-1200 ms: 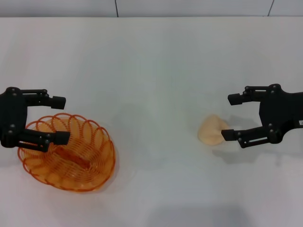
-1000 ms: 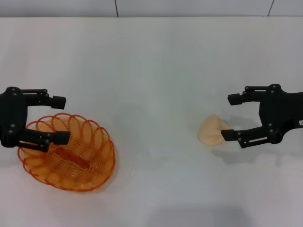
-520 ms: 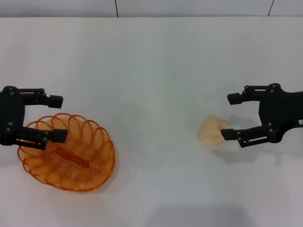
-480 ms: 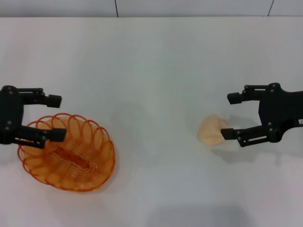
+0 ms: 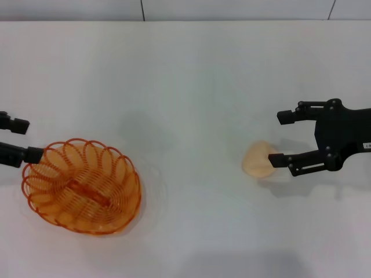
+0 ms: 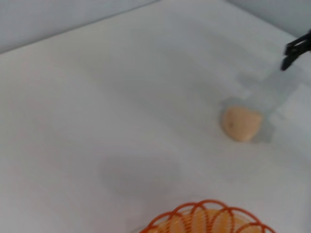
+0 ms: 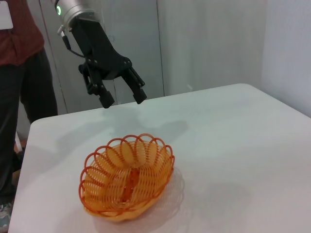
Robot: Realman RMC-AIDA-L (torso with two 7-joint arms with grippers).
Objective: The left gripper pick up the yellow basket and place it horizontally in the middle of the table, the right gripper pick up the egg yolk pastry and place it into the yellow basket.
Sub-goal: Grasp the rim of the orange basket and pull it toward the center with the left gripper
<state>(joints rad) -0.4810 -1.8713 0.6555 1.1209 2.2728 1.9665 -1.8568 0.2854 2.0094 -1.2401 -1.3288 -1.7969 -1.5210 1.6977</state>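
Note:
The yellow basket (image 5: 81, 185) sits empty on the left of the white table (image 5: 185, 87). My left gripper (image 5: 26, 140) is open at the table's far left edge, apart from the basket's rim. The right wrist view shows the left gripper (image 7: 124, 101) raised above and beyond the basket (image 7: 127, 177). The egg yolk pastry (image 5: 259, 159) lies on the table at the right. My right gripper (image 5: 278, 139) is open just right of the pastry, its lower finger well above it. The left wrist view shows the pastry (image 6: 240, 123) and the basket's rim (image 6: 209, 221).
A person in a dark red top (image 7: 19, 73) stands beyond the table's far end in the right wrist view. A grey wall (image 5: 185, 8) runs along the table's back edge. One right fingertip (image 6: 296, 48) shows in the left wrist view.
My left gripper has pulled back to the left, off the basket's rim, and stays open. The basket and pastry have not moved. The right gripper has hardly shifted.

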